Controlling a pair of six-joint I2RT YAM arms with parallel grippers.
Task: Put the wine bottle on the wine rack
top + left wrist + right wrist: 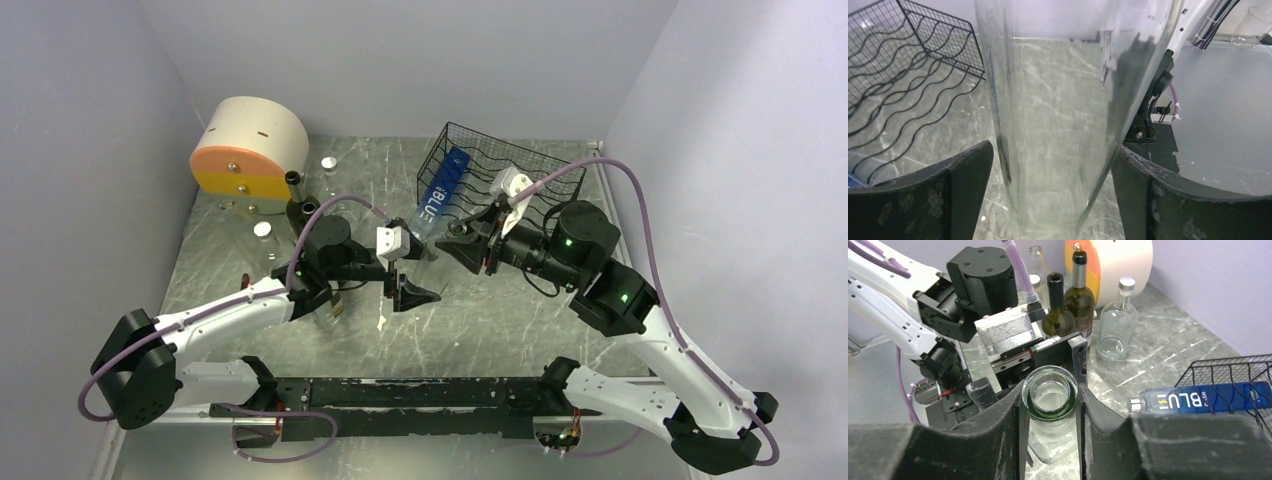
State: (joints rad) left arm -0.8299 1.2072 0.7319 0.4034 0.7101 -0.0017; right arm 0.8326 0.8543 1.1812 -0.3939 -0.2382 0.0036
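Observation:
The wine bottle (1050,396) is clear glass with a greenish rim, and I look straight down its open mouth in the right wrist view. My right gripper (1050,407) is shut on its neck just below the lip. In the left wrist view the bottle's body (1058,115) fills the middle, and my left gripper (1052,155) stands open around it, with a narrow gap showing at the left finger (948,195). From above, the two grippers meet mid-table, left (405,268) and right (462,240). Just behind them stands the black wire wine rack (520,165).
A blue bottle marked BLUE (1205,397) lies in the rack (1228,370). Two dark bottles (1058,315) (1079,295) and a clear flask (1117,325) stand at the back left by a white and orange drum (250,150). Small caps (262,229) sit on clear bottles nearby.

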